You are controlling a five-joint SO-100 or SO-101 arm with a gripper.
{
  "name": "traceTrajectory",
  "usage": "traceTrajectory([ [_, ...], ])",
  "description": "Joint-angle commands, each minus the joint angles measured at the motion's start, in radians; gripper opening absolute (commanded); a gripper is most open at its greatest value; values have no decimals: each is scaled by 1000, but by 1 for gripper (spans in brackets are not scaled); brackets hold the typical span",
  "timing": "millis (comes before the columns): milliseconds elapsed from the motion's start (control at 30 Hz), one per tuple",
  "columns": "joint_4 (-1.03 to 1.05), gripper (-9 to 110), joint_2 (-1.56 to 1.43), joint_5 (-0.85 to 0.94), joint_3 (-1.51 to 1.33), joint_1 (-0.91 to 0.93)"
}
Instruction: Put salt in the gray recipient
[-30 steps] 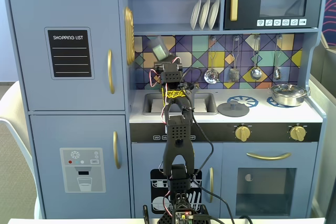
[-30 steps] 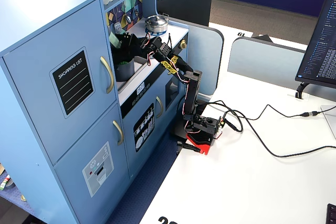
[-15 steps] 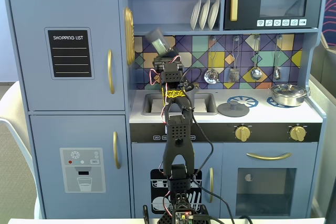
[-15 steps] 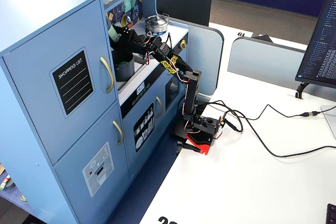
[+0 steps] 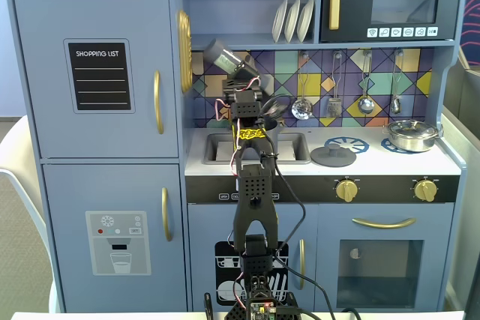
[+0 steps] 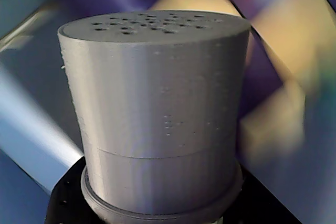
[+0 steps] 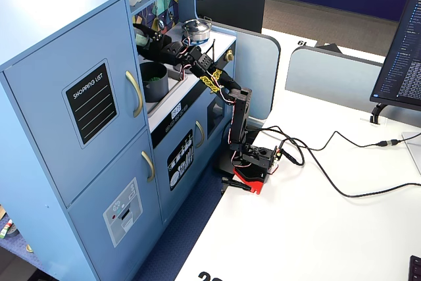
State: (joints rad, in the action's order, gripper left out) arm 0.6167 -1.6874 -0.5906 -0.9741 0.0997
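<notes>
Since the earlier frames the arm has lifted and swung the salt (image 5: pixel 223 58) higher and further left in a fixed view, so it now sits tilted with its base toward the upper left, just under the shelf that carries the white plates (image 5: pixel 293 19). It is clamped in the pincer (image 5: pixel 241 74), whose jaws grasp its lower end. In the wrist view the salt (image 6: pixel 157 108) fills most of the picture, its perforated top in sight of the camera, with the patterned backsplash blurred behind it. In a fixed view from the side, the gray recipient (image 7: pixel 153 81) stands in the sink area of the toy kitchen, with something green inside it, and the salt (image 7: pixel 143 36) is held above it and apart from it. A flat gray lid (image 5: pixel 333 156) lies on the bench beside the sink, and a shiny steel pan (image 5: pixel 411 135) rests on the far right burner.
</notes>
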Motion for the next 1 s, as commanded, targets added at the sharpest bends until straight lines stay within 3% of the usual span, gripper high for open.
traceTrajectory([
  [0, -86, 0, -51, 759, 3, 232],
  [167, -209, 0, -58, 1698, -32, 483],
  [300, -236, 0, -61, 2065, -100, 644],
  [533, -279, 0, -46, 2214, -244, 767],
  [967, -471, 0, 26, 2132, -411, 822],
])
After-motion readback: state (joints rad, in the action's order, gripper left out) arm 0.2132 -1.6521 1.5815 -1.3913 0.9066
